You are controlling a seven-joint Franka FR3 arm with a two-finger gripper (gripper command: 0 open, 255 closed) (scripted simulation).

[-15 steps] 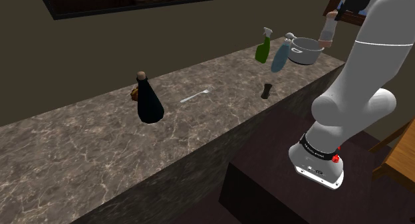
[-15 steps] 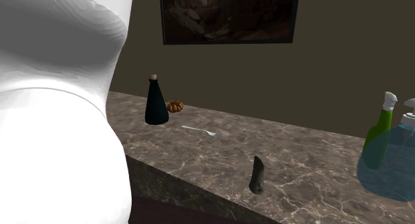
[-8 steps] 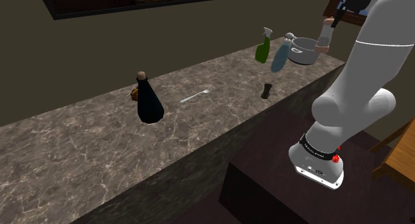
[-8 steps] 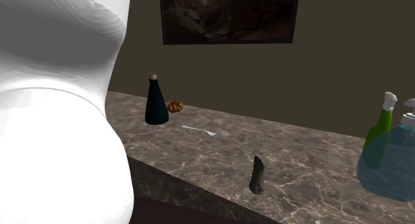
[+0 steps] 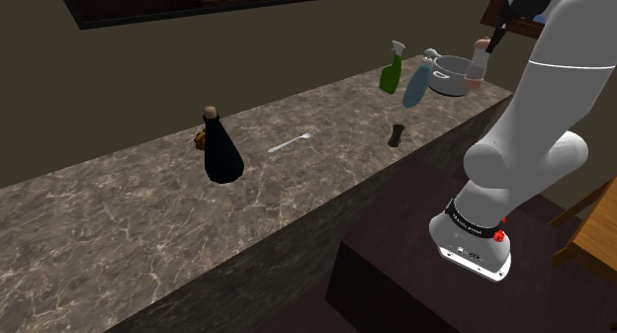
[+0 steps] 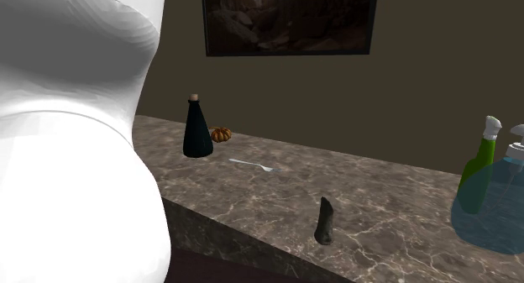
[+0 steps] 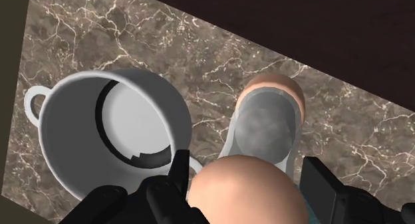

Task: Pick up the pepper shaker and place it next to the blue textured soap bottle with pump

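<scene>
We had the carry in hand: the gripper (image 7: 245, 183) had its jaws clenched on the pepper shaker (image 7: 266, 126), a pinkish piece with a grey middle, pinched at its rounded top with the black fingers (image 7: 174, 173) spread just enough to take it. It hung just beside the white pot (image 7: 60, 133), and we could not tell whether its foot touched the worktop (image 5: 148, 203). The blue soap bottle (image 5: 416, 84) stood on the same side of the pot, beside a green spray bottle (image 5: 392, 72). So, as we judged it, the next move called for lowering the shaker to the clear worktop, then setting it down upright by the soap bottle without knocking anything.
</scene>
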